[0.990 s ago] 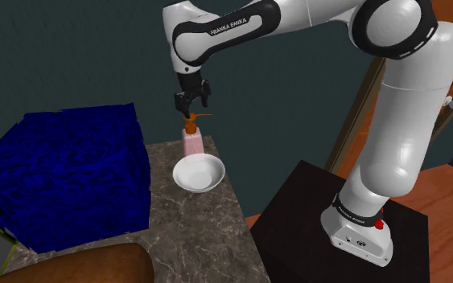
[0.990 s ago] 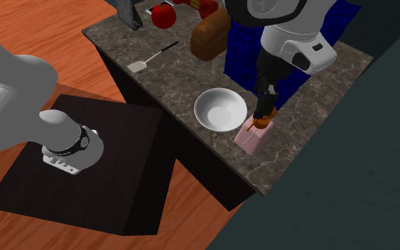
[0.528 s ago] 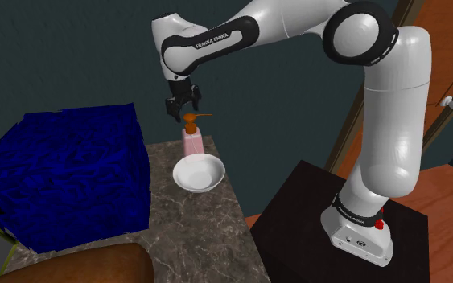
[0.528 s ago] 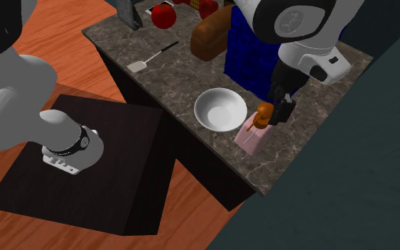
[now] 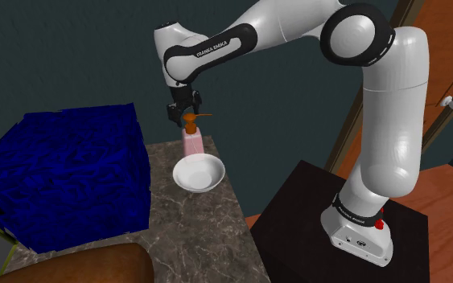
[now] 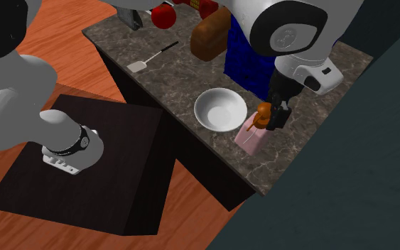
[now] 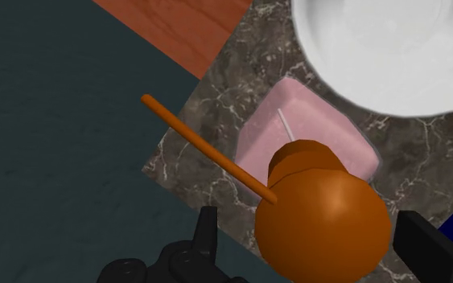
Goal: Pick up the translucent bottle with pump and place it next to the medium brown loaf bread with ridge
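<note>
A pink translucent bottle with an orange pump head and a thin orange spout stands upright near the counter's far corner, just behind a white bowl. My black gripper is open and hangs at pump height. Its fingers stand on either side of the pump head without touching it. The brown loaf lies far along the counter beside the blue box; its end pokes in at the shoulder view's lower edge.
A big blue box takes up the counter beside the bowl. A spatula and red round things lie at the far end near the loaf. The marble counter drops off close to the bottle. The dark stand is below.
The gripper has shifted from straight above the pump towards the shoulder view's left and dropped lower, so its fingers now flank the pump head. The bottle has not moved.
</note>
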